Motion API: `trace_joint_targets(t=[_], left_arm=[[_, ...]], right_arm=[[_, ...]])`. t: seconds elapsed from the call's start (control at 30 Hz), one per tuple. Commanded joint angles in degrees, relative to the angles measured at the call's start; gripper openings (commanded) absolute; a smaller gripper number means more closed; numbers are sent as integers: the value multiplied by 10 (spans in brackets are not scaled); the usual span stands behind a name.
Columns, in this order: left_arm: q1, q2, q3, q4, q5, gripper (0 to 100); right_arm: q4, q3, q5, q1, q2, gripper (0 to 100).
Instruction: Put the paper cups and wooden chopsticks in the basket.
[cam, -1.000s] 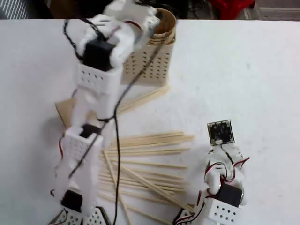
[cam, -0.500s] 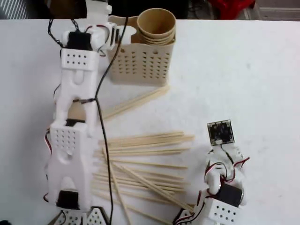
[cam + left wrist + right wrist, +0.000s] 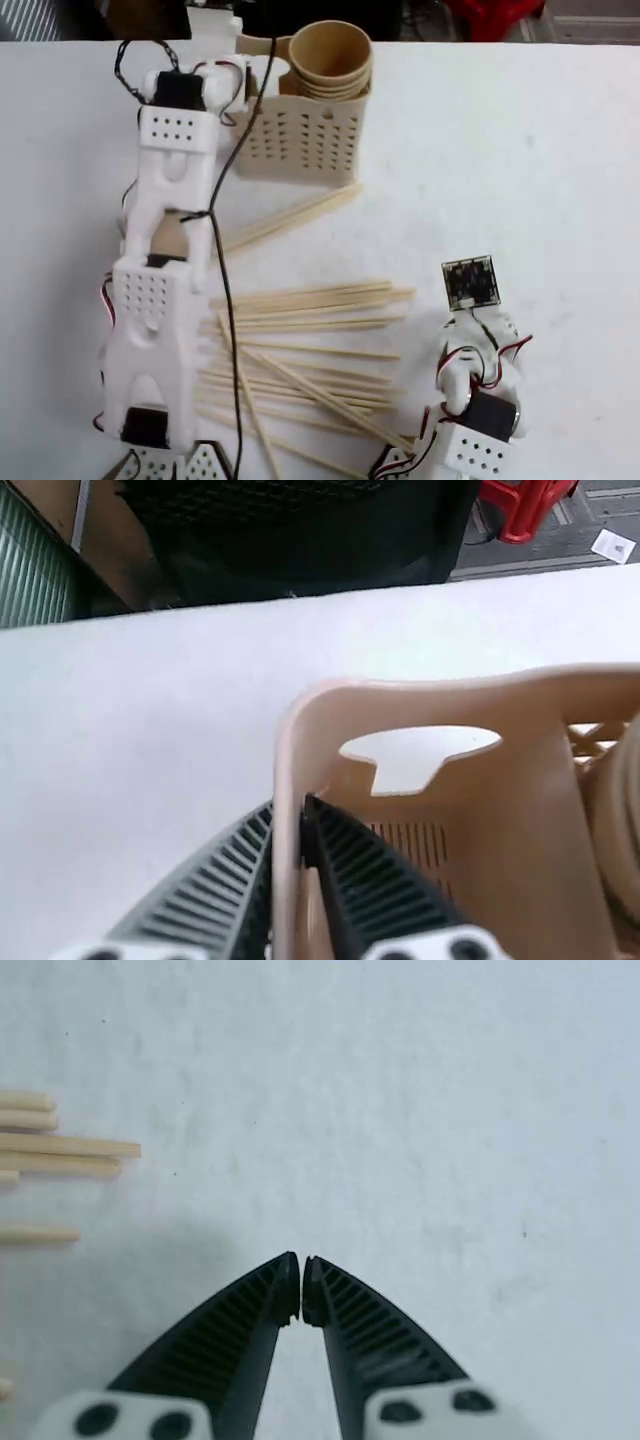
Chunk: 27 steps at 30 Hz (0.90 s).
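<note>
Indoors, white table (image 3: 560, 150), red object (image 3: 525, 505) beyond, left tool (image 3: 290, 808) pinching basket (image 3: 470, 820) wall, right tool (image 3: 300, 1288) clenched empty.

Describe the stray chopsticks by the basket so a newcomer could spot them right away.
Find the basket at the far edge of the table, holding stacked paper cups. Just in front of it lie the stray chopsticks, slanted and alone, while the main pile lies farther from the basket.

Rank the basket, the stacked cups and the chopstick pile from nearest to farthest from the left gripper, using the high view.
1. The basket: the left gripper is shut on its end wall.
2. The stacked cups: inside the basket, at its other end.
3. The chopstick pile: on the table, towards the arm bases.
</note>
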Motion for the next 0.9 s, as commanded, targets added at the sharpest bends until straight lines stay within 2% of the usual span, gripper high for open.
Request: trace_joint_targets(t=[0.0,0.2,0.47,0.67,0.87], left_arm=[[27,-31,4,71,13,22],[64,-88,4,151,15,22],[51,-105,4,181,30,22],[51,-99,-25,157,15,25],[47,-107,-31,130,-55,168]], right_arm=[[4,4,3,4,-6,25],[4,4,3,4,-6,25],[4,4,3,4,-6,25],[4,4,3,4,-6,25],[4,4,3,4,-6,25]])
